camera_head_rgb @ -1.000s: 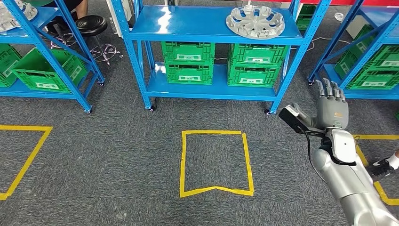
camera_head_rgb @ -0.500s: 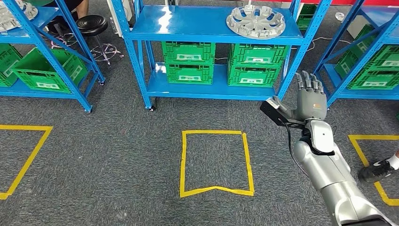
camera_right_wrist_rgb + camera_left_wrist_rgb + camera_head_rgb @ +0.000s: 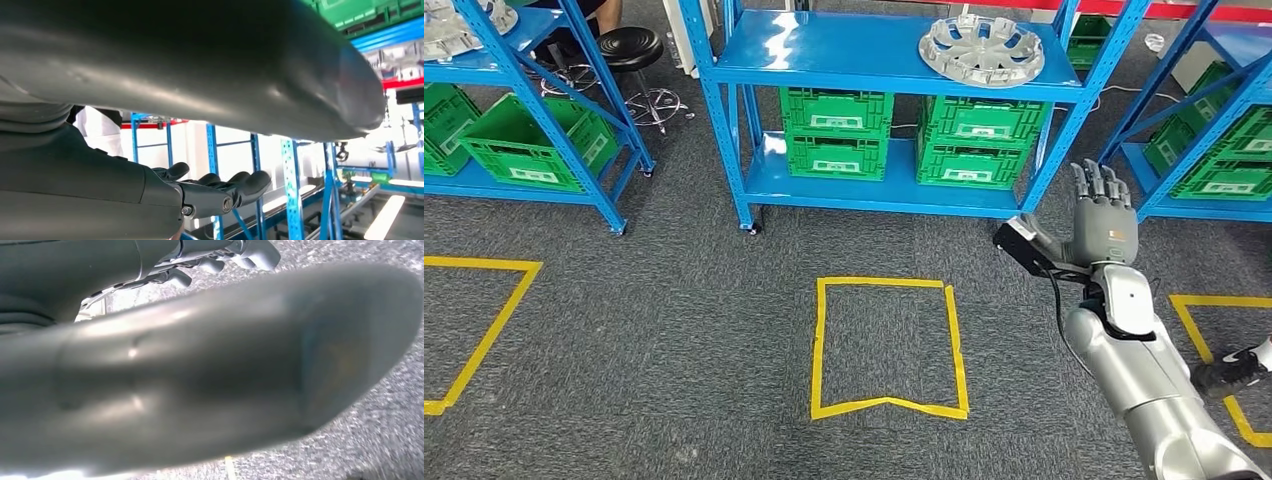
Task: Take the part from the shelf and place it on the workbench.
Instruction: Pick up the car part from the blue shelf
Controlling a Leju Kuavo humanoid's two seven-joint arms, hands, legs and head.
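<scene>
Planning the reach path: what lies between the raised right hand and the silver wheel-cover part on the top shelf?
In the head view, the shelf's blue upright post crosses between the right hand and the part.

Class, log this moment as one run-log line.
stage: approaching shelf | part: on shelf top | right hand: raised, holds nothing | left hand: holds nothing

A blurred thumb (image 3: 210, 385) hides most of the left hand (image 3: 220, 257), perhaps empty, while the part (image 3: 981, 49) keeps its far rim just inside the frame edge.
</scene>
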